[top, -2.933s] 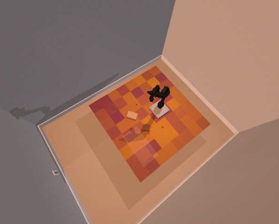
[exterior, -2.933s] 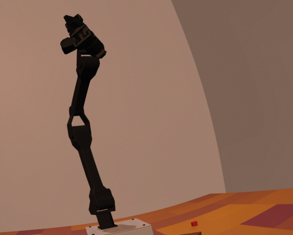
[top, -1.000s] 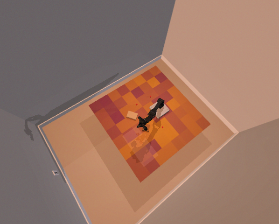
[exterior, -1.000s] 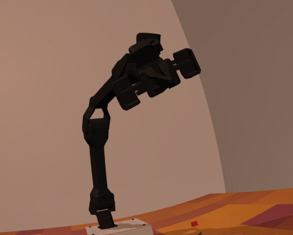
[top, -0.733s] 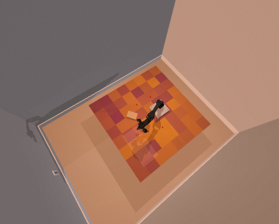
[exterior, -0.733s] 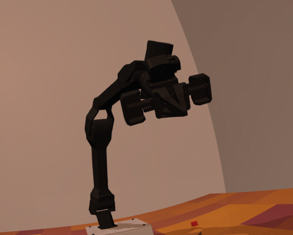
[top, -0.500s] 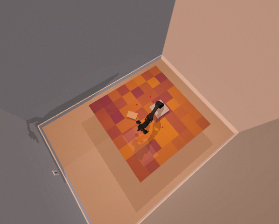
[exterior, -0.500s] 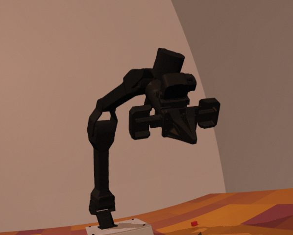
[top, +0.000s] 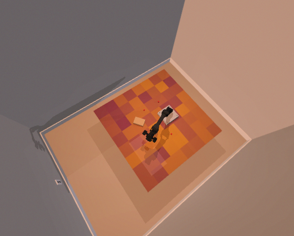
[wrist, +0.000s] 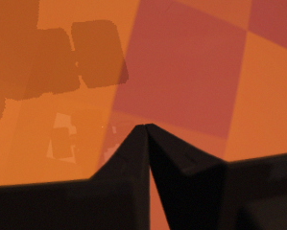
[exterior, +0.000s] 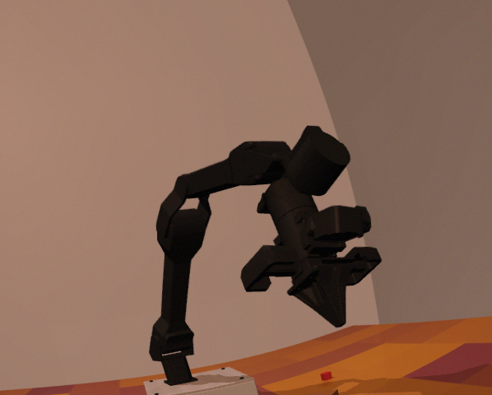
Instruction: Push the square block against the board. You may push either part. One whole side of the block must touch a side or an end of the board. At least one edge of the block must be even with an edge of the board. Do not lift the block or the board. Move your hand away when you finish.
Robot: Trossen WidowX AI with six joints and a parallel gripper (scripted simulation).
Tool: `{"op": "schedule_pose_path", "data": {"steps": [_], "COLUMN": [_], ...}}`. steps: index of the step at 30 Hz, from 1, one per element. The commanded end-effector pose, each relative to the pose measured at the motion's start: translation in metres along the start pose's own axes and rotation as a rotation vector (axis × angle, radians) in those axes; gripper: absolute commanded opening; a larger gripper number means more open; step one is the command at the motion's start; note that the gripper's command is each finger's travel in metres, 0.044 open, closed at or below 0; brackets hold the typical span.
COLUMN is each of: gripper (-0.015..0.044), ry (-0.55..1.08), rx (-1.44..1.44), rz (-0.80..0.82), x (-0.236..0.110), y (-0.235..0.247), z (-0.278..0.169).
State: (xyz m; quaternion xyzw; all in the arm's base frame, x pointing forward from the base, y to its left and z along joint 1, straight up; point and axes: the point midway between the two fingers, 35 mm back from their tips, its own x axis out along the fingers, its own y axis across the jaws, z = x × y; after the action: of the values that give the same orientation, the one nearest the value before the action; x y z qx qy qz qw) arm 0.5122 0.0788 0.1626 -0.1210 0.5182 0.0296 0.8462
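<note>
You can't separate square block from board in the tan piece (top: 138,121) in the top view, too small, and the exterior view's bottom edge cuts the pale base plate (exterior: 238,384).

top: high, far, looking down | exterior: low, near arm (exterior: 176,238) | wrist: down past hand (wrist: 148,126) | shared: checkered floor (top: 177,142)

Arm (exterior: 176,238) bent over, end effector (exterior: 337,321) closed empty, pointing down
</note>
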Motion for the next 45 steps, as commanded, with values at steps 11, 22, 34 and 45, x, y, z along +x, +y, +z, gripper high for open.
{"op": "schedule_pose_path", "data": {"steps": [11,22,34,45], "gripper": [0.0,0.0,0.0,0.0], "ry": [0.267,0.366,0.367,0.367], "rx": [-0.3,-0.406,-0.406,-0.406], "rz": [0.174,0.265,0.265,0.264], "x": [0.049,0.075,0.113,0.11], "y": [0.027,0.04,0.046,0.041], "z": [-0.056,-0.085,-0.104,-0.111]}}
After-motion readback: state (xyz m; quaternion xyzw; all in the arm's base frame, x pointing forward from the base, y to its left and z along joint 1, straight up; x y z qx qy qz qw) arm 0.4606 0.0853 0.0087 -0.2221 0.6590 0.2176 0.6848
